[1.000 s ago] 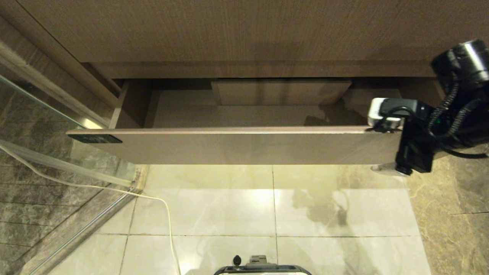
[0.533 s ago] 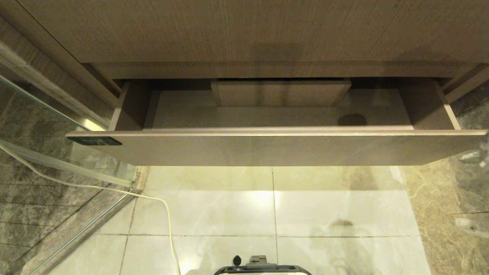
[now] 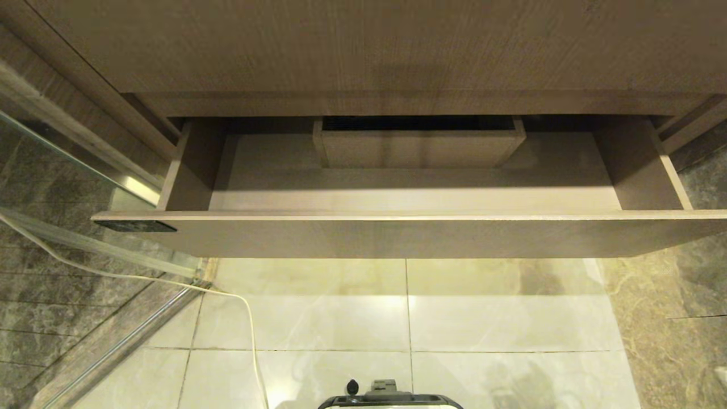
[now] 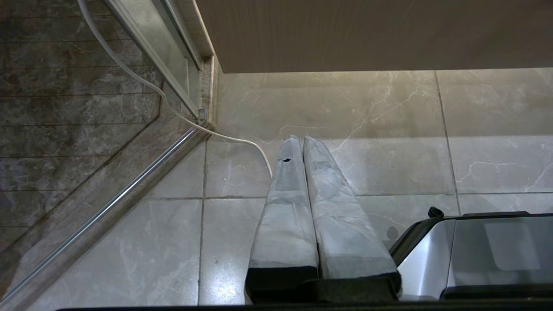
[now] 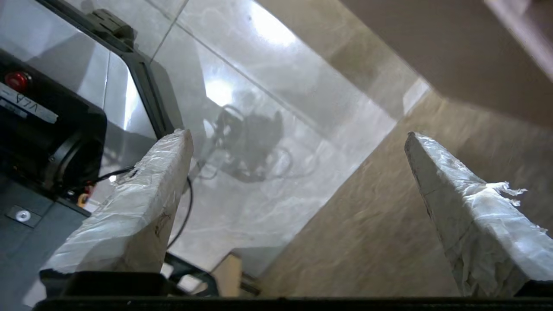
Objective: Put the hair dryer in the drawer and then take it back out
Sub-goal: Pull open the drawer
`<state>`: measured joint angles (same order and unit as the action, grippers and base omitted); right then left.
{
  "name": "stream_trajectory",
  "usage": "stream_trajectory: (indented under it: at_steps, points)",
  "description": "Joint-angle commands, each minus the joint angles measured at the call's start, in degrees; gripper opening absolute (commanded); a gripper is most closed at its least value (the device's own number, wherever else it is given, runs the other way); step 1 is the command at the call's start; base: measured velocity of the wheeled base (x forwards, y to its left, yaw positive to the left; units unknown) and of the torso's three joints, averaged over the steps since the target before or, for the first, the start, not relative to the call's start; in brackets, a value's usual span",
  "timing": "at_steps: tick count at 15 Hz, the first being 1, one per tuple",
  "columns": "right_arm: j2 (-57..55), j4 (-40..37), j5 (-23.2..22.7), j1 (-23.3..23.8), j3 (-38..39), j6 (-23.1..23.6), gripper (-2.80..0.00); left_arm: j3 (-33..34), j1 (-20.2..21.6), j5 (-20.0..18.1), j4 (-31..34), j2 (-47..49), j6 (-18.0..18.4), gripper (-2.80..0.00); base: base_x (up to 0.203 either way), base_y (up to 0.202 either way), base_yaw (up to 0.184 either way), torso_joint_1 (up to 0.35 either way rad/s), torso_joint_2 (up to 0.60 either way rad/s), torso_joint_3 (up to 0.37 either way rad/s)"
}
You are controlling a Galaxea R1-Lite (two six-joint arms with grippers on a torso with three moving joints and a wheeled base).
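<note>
Drawer (image 3: 397,236): pulled out over the tiled floor (image 3: 454,318); boxed cutout (image 3: 417,147) at its back wall.
Label (image 3: 135,226): small black strip at the front's left end, writing unreadable.
Hair dryer: in none of the views.
Right claw (image 5: 298,160): spread wide, holding nothing, above the floor.
Left claw (image 4: 301,144): pressed together, empty, high above the tiles.
</note>
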<state>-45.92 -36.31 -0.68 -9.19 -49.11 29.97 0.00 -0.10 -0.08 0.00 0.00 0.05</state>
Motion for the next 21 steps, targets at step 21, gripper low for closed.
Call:
stream_trajectory:
  at_steps: [21]
  points:
    - [48.21,46.51,-0.11,0.93,51.4,-21.36,0.0,0.09,0.01,0.0,0.0,0.0,-0.05,-2.8,0.0,0.0,0.0,0.0,0.0,0.0]
